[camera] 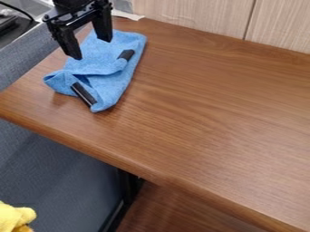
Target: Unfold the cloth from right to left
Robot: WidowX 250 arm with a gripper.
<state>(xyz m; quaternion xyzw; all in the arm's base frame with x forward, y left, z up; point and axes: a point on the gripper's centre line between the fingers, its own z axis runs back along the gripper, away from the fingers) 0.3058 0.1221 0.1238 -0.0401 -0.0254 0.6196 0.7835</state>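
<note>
Your gripper [91,49] is spread wide, nothing in it, over the upper part of the blue cloth [109,84]. Can't tell if the tips touch the fabric.

Cloth is at the far left of the table [212,113], folded and bunched, with a loose flap across its middle and a crumpled corner poking out left. Two dark strips on it: upper strip [126,55] near the right edge, lower strip [84,94] at the near end. Pale wood panel [187,16] behind; yellow item [13,217] down in the near left corner, off the table.

My read: unfolding not done, you're at the grasp. You want just the top layer, from its right side, then carry it left.

Risks: close too deep and you pinch both layers, so the whole cloth drags instead of opening. Close too high and you get air, or a thin bit that slips out on the lift. Grab mid-cloth, away from the free edge, and you likely just bunch it more. The crumpled left corner could snag the flap or leave it half turned. Table's left edge is close too; pull too far that way and cloth may hang over or slide off. Layers are hard to separate by eye, so check what lifts.
</note>
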